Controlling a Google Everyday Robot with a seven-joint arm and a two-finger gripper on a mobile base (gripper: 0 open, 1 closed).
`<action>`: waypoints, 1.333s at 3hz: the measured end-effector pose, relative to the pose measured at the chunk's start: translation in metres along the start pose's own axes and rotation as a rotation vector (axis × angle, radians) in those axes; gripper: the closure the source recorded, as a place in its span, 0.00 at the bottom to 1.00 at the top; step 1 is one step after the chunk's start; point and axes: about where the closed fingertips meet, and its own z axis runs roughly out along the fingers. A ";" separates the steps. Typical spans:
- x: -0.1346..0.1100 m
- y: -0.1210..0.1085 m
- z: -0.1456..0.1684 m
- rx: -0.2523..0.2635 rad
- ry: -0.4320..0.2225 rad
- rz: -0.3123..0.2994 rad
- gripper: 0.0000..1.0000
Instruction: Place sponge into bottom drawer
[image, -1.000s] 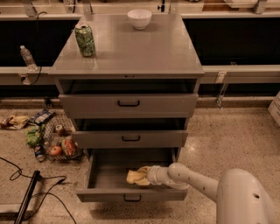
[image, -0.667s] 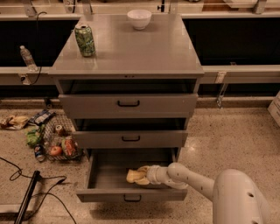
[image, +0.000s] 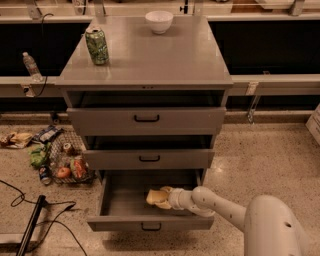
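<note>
The bottom drawer (image: 120, 222) of the grey cabinet is pulled open. My cream-coloured gripper (image: 161, 198) reaches into it from the right, low over the drawer floor near the middle. It is part open at the pale-yellow sponge (image: 153, 196), which sits at its tip inside the drawer. Whether the sponge touches the drawer floor cannot be told. My arm (image: 220, 207) crosses over the drawer's right front corner.
The two upper drawers (image: 146, 119) stand slightly open above my arm. A green can (image: 97, 45) and a white bowl (image: 159, 21) stand on the cabinet top. A wire basket with food items (image: 67, 167), a black pole (image: 31, 226) and cables lie on the floor to the left.
The gripper with the sponge has opened partway and shifted slightly right inside the bottom drawer. Nothing else has moved.
</note>
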 end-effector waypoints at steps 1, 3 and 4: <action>-0.024 0.001 -0.032 0.016 -0.021 0.016 0.32; -0.055 0.006 -0.134 0.122 -0.002 0.039 0.63; -0.064 0.018 -0.185 0.146 0.034 0.047 0.86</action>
